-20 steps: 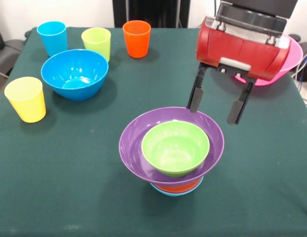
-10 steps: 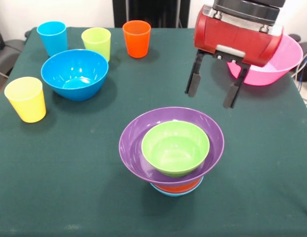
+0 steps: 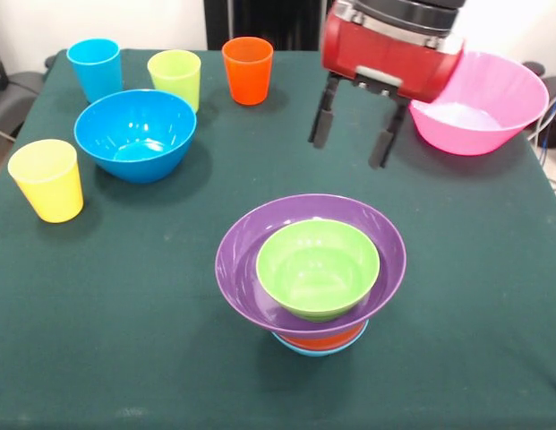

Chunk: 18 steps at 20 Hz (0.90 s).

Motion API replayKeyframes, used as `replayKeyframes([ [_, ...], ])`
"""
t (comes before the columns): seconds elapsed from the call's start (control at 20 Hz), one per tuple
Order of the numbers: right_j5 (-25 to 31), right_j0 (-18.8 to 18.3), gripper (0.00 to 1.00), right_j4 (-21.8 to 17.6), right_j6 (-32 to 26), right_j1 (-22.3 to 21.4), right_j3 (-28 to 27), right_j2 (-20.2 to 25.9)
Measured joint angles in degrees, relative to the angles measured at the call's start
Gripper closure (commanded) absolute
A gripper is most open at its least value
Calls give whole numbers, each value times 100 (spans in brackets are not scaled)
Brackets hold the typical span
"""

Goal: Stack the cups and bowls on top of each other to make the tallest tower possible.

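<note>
The tower (image 3: 312, 273) stands near the table's middle front: a green bowl (image 3: 317, 269) nested in a wide purple bowl (image 3: 242, 269), over an orange bowl (image 3: 322, 339) and a light-blue bowl (image 3: 313, 349) at the bottom. My gripper (image 3: 349, 139) hangs open and empty above and behind the tower, left of the large pink bowl (image 3: 492, 112). A deep blue bowl (image 3: 134, 134) sits at the left. Four cups stand upright: blue (image 3: 94, 68), lime green (image 3: 175, 79), orange (image 3: 247, 70), yellow (image 3: 47, 179).
A dark green cloth (image 3: 125, 305) covers the table. The pink bowl sits close to the right table edge. A dark chair or object (image 3: 13, 98) shows beyond the left edge.
My gripper has risen and moved back and to the left, away from the purple bowl's rim, uncovering the pink bowl. It stays open. Bowls and cups have not moved.
</note>
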Motion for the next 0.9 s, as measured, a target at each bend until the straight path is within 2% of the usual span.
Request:
replayKeyframes([
  [0.25,0,-260,0,-64,0,-134,252,0],
  [0.9,-8,-941,0,-330,0,-307,413,33],
])
